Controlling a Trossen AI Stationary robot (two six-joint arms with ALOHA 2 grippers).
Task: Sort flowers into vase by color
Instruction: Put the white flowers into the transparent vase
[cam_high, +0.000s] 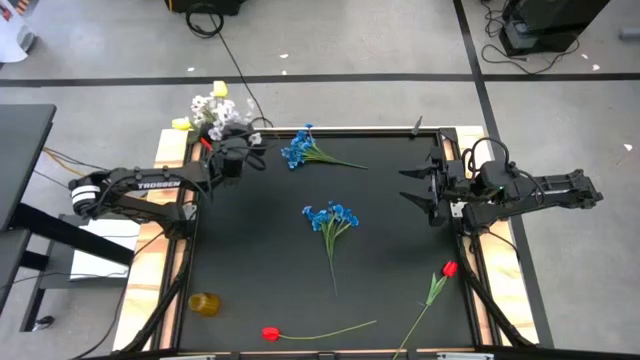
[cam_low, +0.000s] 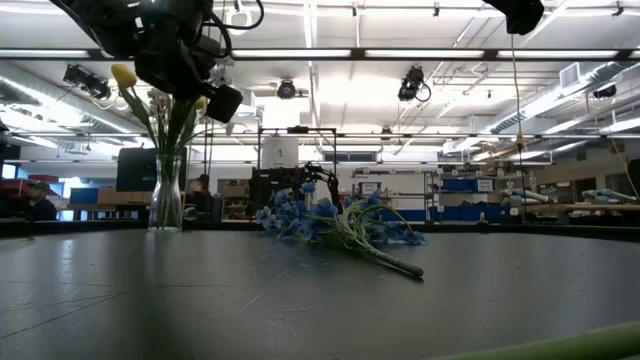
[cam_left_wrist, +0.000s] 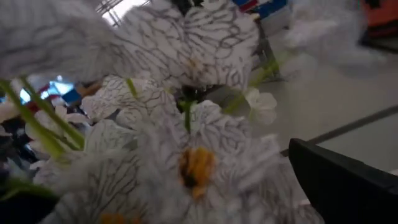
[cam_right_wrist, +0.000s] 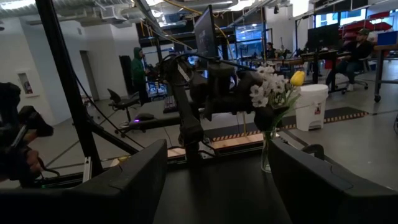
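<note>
Hiding the left claw (cam_high: 232, 150), white blossoms (cam_left_wrist: 186, 143) obscure its grip; right claw (cam_high: 415, 187) released.

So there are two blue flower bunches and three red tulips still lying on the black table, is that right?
Not quite. The high view shows two blue flower bunches on the black table, but only two red tulips, both near the front edge.

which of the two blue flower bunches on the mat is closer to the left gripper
The blue bunch at the mat's far edge, just beside the left gripper. The other blue bunch lies mid-mat.
</note>
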